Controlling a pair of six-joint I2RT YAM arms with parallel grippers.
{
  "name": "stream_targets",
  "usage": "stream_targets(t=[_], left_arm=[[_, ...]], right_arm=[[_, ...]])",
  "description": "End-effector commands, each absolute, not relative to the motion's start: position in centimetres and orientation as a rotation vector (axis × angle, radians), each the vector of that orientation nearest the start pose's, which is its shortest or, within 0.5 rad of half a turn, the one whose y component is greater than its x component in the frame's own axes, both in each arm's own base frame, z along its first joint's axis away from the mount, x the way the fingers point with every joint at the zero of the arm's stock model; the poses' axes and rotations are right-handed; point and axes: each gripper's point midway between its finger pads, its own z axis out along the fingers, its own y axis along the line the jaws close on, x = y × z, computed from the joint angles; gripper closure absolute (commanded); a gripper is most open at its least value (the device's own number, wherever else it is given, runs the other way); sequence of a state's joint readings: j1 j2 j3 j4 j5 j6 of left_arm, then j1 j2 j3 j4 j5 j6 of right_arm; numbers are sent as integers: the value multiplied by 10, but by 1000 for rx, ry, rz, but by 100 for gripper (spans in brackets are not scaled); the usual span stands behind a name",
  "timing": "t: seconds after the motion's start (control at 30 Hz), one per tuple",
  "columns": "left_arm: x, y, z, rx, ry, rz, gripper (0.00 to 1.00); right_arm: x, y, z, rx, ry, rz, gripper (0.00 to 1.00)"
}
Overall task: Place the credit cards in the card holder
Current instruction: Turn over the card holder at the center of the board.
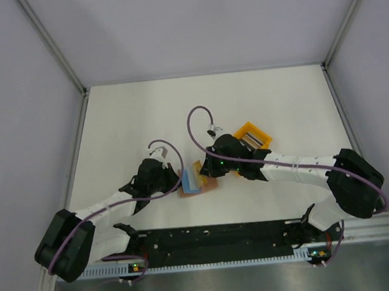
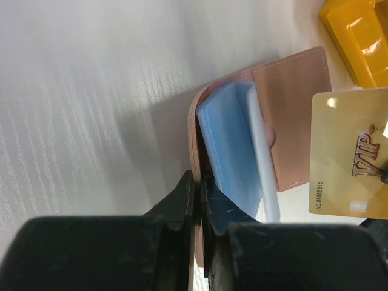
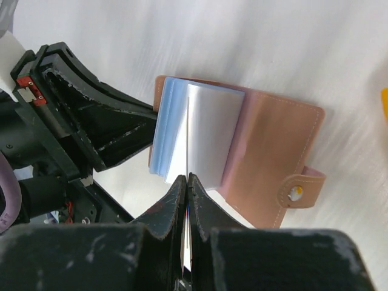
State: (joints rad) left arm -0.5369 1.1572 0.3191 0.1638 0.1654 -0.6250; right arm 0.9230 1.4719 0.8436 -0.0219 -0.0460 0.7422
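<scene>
The tan card holder lies open on the table, its pale blue and clear sleeves fanned up. My left gripper is shut on the holder's left cover edge and holds it raised. My right gripper is shut on a gold credit card marked VIP. In the right wrist view this card shows edge-on, its far end still short of the sleeves. From above, both grippers meet over the holder. More cards stand in the yellow tray.
The yellow tray sits just behind and to the right of the holder, close to the right arm. A snap tab sticks out of the holder's right cover. White table lies all round, with walls at the sides.
</scene>
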Motion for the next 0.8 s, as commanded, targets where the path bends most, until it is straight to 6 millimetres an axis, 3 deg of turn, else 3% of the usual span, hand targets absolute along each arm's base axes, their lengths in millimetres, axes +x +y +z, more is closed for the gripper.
stream_targets(t=[0.0,0.2,0.5,0.77], left_arm=[[234,-200,48,13,2315,-799,100],[234,-201,51,18,2309,-809,100],[235,-204,58,26,2296,-831,100],[232,-205,60,10,2294,-854,100]], right_arm=[[230,350,127,-237,2316,874,100],[233,341,142,-239,2275,843,100],[225,377,157,-296,2244,936,100],[225,398,146,-283,2247,918,100]])
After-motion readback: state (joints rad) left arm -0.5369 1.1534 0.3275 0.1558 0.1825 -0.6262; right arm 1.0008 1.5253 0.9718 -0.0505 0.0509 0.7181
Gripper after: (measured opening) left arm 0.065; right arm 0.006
